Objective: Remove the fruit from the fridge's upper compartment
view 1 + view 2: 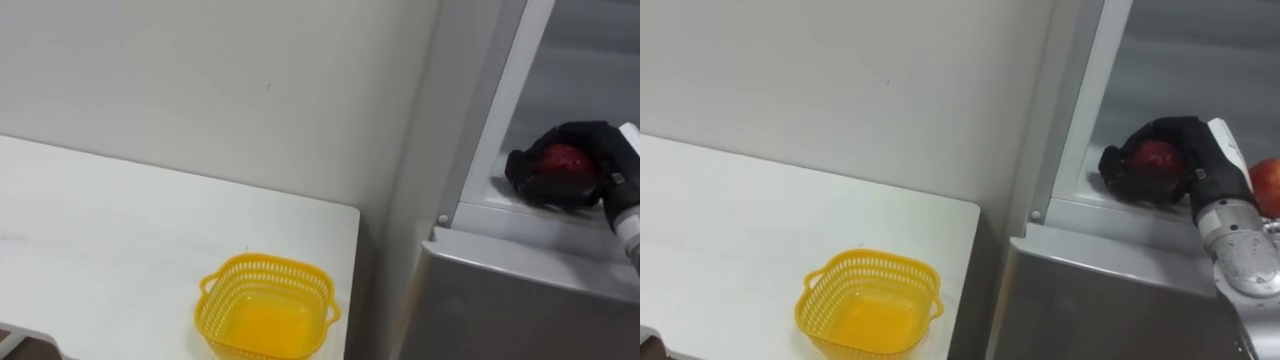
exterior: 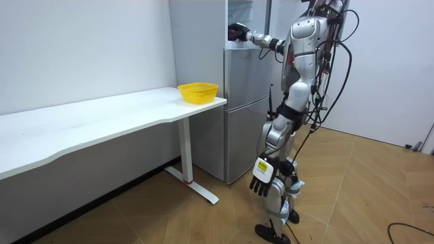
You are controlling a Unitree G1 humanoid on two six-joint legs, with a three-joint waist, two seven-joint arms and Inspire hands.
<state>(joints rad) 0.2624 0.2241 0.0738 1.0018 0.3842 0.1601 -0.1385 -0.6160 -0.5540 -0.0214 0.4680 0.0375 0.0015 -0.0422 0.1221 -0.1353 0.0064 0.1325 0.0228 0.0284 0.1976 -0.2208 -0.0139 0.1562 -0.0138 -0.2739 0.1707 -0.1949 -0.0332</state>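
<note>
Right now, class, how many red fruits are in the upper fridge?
2 red fruits. One is gripped in the right hand at the fridge shelf; the other lies just right of it. More may be hidden inside.

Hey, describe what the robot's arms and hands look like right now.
Both arms are silver-grey metal with segmented joints. The right robot hand is black and glove-like, with a small white tag at its back and a silver cylindrical wrist. The left robot hand is black too, with a white tag.
</note>
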